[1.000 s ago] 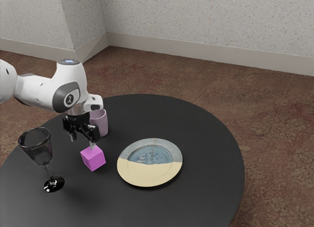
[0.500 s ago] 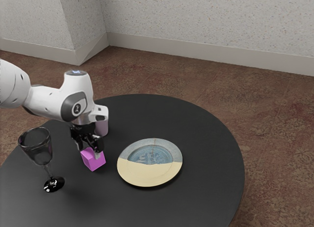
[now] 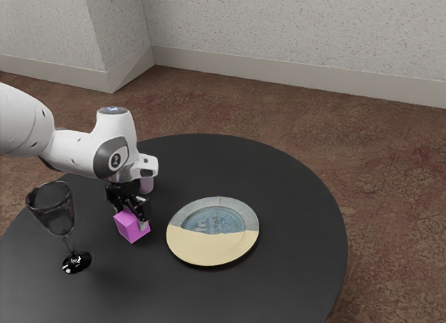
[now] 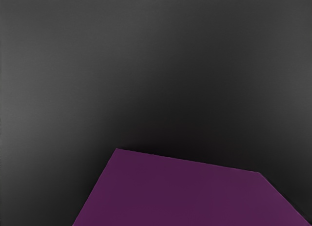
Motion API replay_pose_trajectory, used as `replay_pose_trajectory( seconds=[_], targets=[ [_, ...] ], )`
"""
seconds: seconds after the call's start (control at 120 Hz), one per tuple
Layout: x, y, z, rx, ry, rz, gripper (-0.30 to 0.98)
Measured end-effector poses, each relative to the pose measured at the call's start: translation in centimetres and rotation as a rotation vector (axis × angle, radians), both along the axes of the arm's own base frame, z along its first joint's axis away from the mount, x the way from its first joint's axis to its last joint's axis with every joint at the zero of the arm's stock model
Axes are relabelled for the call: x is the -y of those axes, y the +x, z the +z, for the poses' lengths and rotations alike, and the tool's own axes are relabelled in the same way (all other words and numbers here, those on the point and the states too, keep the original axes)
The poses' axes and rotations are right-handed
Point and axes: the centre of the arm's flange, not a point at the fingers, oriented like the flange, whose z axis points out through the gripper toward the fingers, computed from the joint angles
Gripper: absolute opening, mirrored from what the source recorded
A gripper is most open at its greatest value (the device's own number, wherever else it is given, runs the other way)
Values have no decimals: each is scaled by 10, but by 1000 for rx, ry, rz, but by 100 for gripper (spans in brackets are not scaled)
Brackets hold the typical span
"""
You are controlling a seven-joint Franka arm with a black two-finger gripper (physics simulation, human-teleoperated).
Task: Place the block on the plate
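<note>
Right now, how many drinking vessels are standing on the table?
2: the wine glass near the exterior view's left, and the pink cup, partly hidden behind the arm.

Cup (image 3: 147,185) probably behind block (image 3: 130,229)

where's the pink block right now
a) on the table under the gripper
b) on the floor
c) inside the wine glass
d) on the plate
a: the block sits on the black table beneath the gripper, beside the plate and not on it.
</note>
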Motion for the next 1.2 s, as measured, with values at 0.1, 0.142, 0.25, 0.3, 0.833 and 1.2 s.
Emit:
replay_pose_trajectory(
  seconds=[0.1,0.142,0.25,0.3,0.833,1.2],
  targets=[
    [0,0,0,2,-1,-2,56],
    [0,0,0,2,-1,-2,51],
    [0,0,1,4,-2,-2,45],
    [0,0,3,7,-2,-3,44],
    [89,-10,99,139,-23,-48,30],
    [161,48,73,144,-32,-28,29]
  ],
)
